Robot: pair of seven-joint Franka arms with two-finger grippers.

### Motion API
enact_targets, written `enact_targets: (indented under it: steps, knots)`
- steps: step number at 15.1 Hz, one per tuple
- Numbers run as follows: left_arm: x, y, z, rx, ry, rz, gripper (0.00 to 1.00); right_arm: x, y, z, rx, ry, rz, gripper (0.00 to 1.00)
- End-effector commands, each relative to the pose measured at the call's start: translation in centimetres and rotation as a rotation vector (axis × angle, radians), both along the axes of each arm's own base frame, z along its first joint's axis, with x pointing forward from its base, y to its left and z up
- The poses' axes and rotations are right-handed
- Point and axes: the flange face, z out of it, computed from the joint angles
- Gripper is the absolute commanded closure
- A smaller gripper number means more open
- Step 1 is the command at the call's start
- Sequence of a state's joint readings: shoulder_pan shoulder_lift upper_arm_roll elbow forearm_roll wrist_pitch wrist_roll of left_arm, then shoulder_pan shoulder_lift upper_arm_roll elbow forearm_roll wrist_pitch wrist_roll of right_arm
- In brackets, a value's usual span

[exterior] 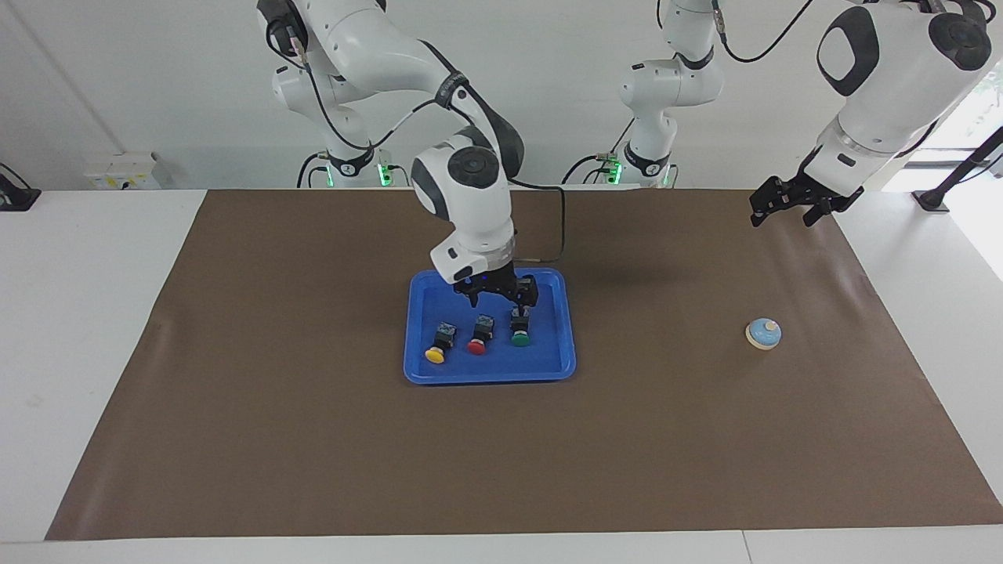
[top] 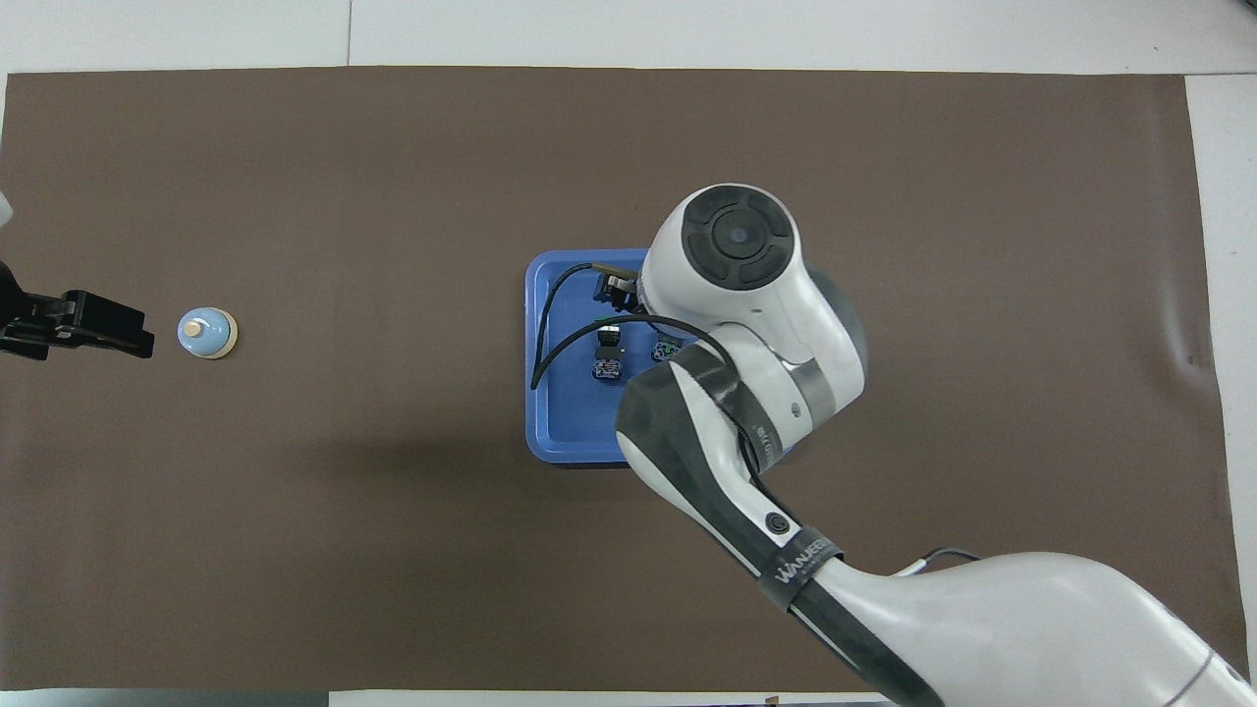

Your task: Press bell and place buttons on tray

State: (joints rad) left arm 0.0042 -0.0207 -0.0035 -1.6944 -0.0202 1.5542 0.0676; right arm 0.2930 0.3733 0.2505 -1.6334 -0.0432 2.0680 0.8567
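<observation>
From the facing view, I count three buttons in the blue tray (exterior: 490, 368), side by side in a row: a yellow-capped button (exterior: 439, 345), a red-capped button (exterior: 479, 338) and a green-capped button (exterior: 519, 330), each with a black blocky body. The tray is shallow, with rounded corners and a raised rim, at the middle of the brown mat (exterior: 313, 439) on the surface. My right hand (exterior: 501, 294) hangs above the tray, fingers spread, holding nothing. One bell (exterior: 763, 334), light blue dome on a cream rim, sits toward my left arm's end. My left hand (exterior: 783, 205) waits in the air, spread.

From overhead, my right arm covers much of the tray (top: 560, 432); two button bodies show. The bell (top: 206, 334) sits just beside my left hand (top: 108, 329).
</observation>
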Motion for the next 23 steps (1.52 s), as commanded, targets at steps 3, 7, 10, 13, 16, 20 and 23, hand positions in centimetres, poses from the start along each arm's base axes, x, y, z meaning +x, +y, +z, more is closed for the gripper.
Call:
enact_targets:
  steps: [3,7,10,13,16,20,23]
  knots:
    - [-0.5,0.0,0.2,0.001,-0.004,0.010,0.00,1.2,-11.1,5.2,-0.050,0.061,0.174,0.00]
    - [-0.5,0.0,0.2,0.001,-0.004,0.010,0.00,2.3,-22.0,7.4,-0.050,0.094,0.306,0.00]
    - [-0.5,0.0,0.2,0.001,-0.004,0.008,0.00,0.4,-25.0,11.3,-0.052,0.112,0.346,0.00]
    - [-0.5,0.0,0.2,0.001,-0.004,0.010,0.00,-2.8,-25.8,16.2,-0.076,0.114,0.363,0.00]
    - [-0.5,0.0,0.2,0.001,-0.004,0.008,0.00,-4.5,-27.3,18.3,-0.079,0.129,0.352,0.00]
    - [-0.5,0.0,0.2,0.001,-0.004,0.010,0.00,-5.1,-28.7,19.1,-0.076,0.150,0.360,0.00]
    - [-0.5,0.0,0.2,0.001,-0.004,0.010,0.00,-5.2,-28.9,19.3,-0.045,0.156,0.359,0.00]
